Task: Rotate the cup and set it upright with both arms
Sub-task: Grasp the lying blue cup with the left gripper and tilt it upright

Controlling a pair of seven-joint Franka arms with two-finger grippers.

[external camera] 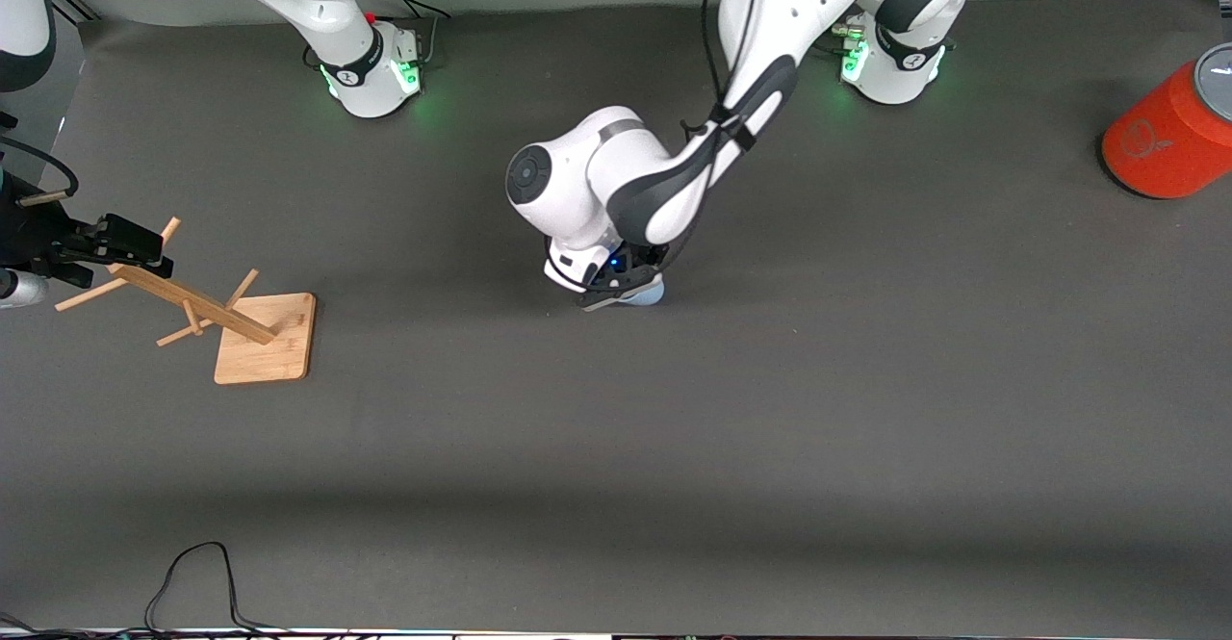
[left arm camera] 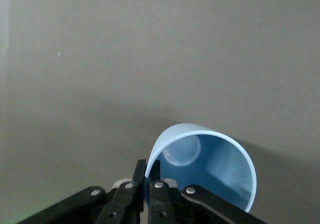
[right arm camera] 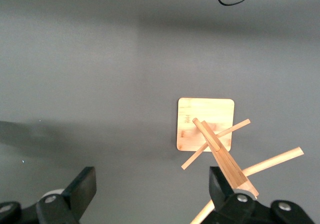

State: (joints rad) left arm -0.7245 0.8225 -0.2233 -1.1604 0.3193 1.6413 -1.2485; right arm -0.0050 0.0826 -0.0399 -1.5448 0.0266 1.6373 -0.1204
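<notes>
The pale-blue cup [left arm camera: 215, 169] is roughly upright above the dark table, its open mouth facing the left wrist camera. My left gripper [left arm camera: 148, 171] is shut on the cup's rim, with one finger inside the wall and one outside. In the front view the left arm reaches down to mid-table, and only a sliver of the cup [external camera: 651, 294] shows under the left gripper [external camera: 626, 289]. My right gripper [external camera: 115, 241] waits open over the wooden rack at the right arm's end of the table, nothing between its fingers [right arm camera: 85, 184].
A wooden peg rack [external camera: 231, 318] on a square base [right arm camera: 205, 121] stands below the right gripper. An orange-red cylinder with a grey top [external camera: 1169, 135] lies at the left arm's end. A black cable [external camera: 192, 582] loops at the table edge nearest the front camera.
</notes>
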